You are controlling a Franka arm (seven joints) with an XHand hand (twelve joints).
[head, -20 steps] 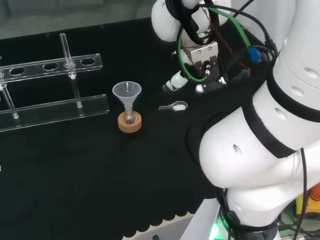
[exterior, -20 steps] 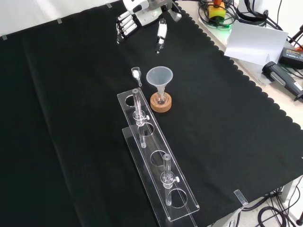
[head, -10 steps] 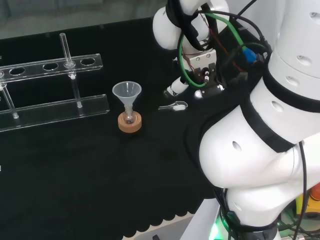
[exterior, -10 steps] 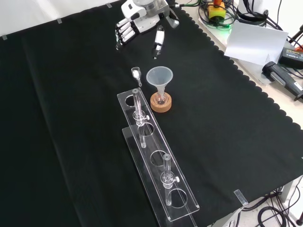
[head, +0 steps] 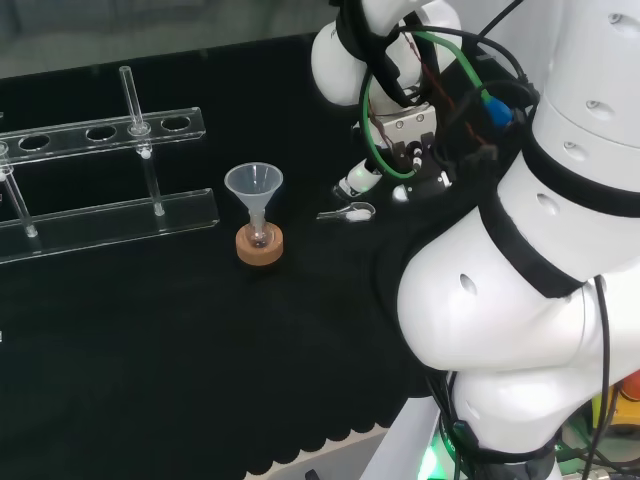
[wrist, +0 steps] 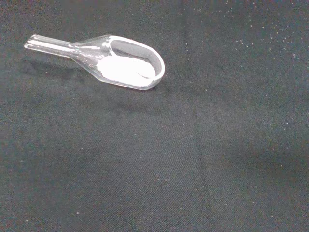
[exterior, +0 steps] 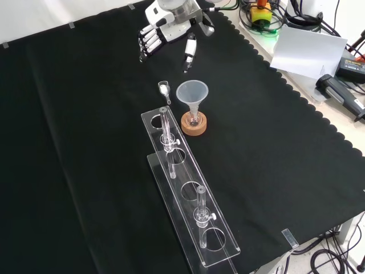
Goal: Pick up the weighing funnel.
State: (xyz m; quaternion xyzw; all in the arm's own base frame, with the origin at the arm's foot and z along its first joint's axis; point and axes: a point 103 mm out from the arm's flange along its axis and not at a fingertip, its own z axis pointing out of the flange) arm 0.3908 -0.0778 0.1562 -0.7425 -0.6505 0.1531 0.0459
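The weighing funnel (wrist: pixel 113 60), a small clear scoop with a short stem and white powder in its bowl, lies on the black cloth. In the front view the weighing funnel (exterior: pixel 164 88) rests just left of the big funnel. The hand (exterior: pixel 168 35) hangs above and beyond it there, open, fingers side by side and bent downward, thumb pointing down toward the cloth. In the head view the weighing funnel (head: pixel 351 212) lies just below a finger of the hand (head: pixel 362 181). The hand holds nothing.
The big funnel (exterior: pixel 191 94) stands in a small flask on a cork ring (exterior: pixel 193 124), close beside the weighing funnel. A clear rack (exterior: pixel 185 191) with upright tubes stretches toward the front. The arm's white links (head: pixel 510 290) stand at the head view's right.
The hand has come down and nearer to the weighing funnel, still open. The weighing funnel has not moved.
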